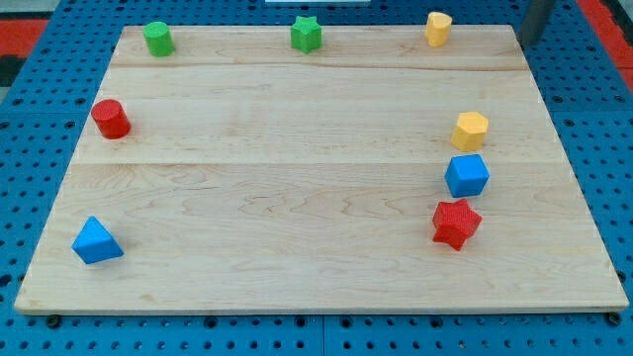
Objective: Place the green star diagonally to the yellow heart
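The green star (307, 34) sits at the top edge of the wooden board (297, 178), near the middle. The yellow heart (438, 28) sits on the same top edge, to the star's right, with a clear gap between them. My tip (528, 42) is the lower end of the dark rod at the view's top right corner. It stands just off the board's top right corner, right of the yellow heart and far from the green star. It touches no block.
A green cylinder (158, 39) is at top left and a red cylinder (111, 119) at left. A blue triangular block (97, 241) is at bottom left. At the right, a yellow hexagon (471, 130), a blue cube (467, 175) and a red star (456, 222) stand in a column.
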You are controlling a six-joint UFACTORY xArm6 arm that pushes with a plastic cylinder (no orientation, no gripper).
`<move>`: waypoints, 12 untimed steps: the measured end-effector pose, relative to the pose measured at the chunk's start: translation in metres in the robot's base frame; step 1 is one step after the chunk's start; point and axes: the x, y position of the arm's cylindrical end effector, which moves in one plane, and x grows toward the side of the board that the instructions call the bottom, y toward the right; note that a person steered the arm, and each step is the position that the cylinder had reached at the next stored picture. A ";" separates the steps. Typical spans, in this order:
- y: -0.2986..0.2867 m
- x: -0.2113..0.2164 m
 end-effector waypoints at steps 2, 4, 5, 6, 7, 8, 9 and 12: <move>-0.089 0.046; -0.255 0.040; -0.293 0.011; -0.354 0.009; -0.367 -0.038; -0.353 -0.066; -0.330 -0.065; -0.273 -0.036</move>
